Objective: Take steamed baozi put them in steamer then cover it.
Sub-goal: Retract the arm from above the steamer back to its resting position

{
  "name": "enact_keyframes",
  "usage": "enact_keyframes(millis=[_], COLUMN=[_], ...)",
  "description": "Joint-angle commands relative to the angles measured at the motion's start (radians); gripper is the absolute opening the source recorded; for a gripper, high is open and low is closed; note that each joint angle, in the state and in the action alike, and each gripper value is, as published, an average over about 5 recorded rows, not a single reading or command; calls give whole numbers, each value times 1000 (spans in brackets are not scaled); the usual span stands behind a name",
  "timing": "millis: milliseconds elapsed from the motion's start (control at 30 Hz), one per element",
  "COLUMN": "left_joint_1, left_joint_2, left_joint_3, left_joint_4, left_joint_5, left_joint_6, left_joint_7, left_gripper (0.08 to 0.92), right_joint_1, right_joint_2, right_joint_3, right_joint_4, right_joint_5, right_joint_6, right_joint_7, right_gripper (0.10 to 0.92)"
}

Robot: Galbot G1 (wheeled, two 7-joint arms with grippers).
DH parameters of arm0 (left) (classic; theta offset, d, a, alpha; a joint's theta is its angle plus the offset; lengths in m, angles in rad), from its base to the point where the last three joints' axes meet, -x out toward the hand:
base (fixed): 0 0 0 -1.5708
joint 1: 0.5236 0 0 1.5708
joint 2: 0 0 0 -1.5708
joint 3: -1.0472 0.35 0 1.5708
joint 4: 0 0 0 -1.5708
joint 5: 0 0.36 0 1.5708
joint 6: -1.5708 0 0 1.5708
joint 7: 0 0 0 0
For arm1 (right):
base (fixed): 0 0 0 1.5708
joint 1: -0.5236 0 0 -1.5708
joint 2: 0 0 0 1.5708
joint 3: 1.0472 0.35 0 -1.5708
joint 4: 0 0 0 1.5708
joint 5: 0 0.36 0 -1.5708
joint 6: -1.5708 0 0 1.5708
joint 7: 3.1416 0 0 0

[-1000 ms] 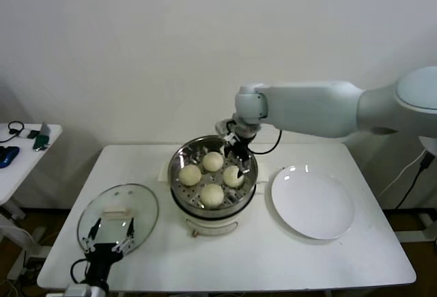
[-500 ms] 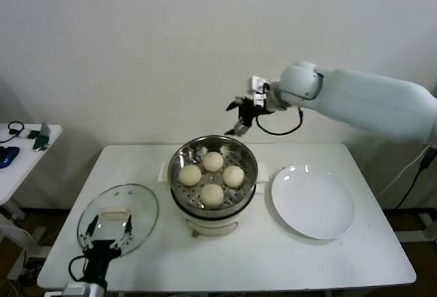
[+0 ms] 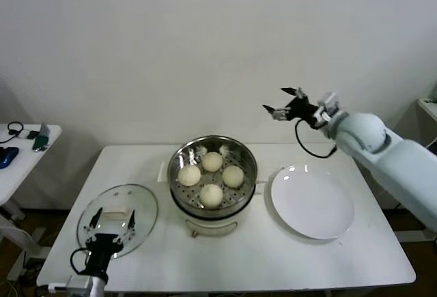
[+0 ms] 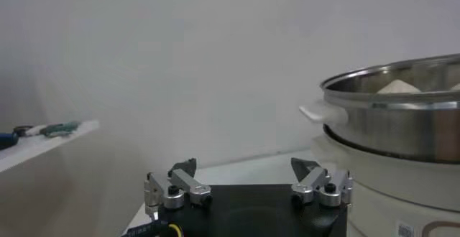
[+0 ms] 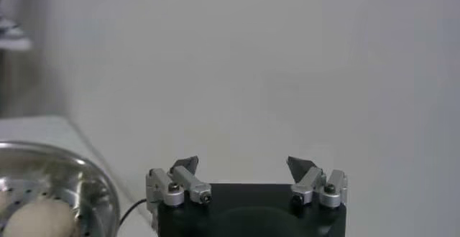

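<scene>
Several cream-white baozi (image 3: 211,194) lie in the shiny steel steamer (image 3: 183,152) on its white pot base at the table's middle. The steamer's wall shows in the left wrist view (image 4: 402,120), and one bun in the right wrist view (image 5: 36,219). The clear glass cover (image 3: 140,205) with a white bar handle lies flat on the table at the front left. My left gripper (image 3: 113,216) is open well above the cover. My right gripper (image 3: 282,102) is open and empty, raised high behind the table, right of the steamer.
A flat white plate (image 3: 312,201) lies on the table to the right of the steamer. A small side table (image 3: 24,153) with cables and small items stands at the far left. A white wall is close behind.
My right gripper has left the steamer, rising and swinging to the right, away from the buns. My left gripper has edged forward at the cover.
</scene>
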Motion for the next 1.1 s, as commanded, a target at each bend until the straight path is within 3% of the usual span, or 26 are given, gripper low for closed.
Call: enact_keyframes(millis=[33,400,533,633,733,1100], left_joint_1=[-17,10,22,26,34,-41], left_joint_2=[21,45,51,50,47,56], left_joint_3=[5,-11,-6,-15,-25,-11], left_joint_4=[14,2,-2,4,26,253], left_joint_5=[36,137,336,627,904,1302], left_joint_6=[-9,-26,-35,-59,-58,-6], left_joint_7=[2,-87,-228,-362,-434,-355], left_gripper=[823,823,823,823,823,823], right_joint_1=[-1121,-1279,-1279,-1276,-1275,-1273], right_joint_2=[168,479,515,540,562,586], right_joint_3=[1020,974,940,919,896,811], right_joint_4=[213,151,127,112,86,11], right_joint_5=[-164,-236,-239,-242,-256,-286], right_joint_6=[223,514,583,607,628,680], right_joint_7=[63,-25,-47,-51,-52,-60], right_gripper=[823,823,823,823,823,823])
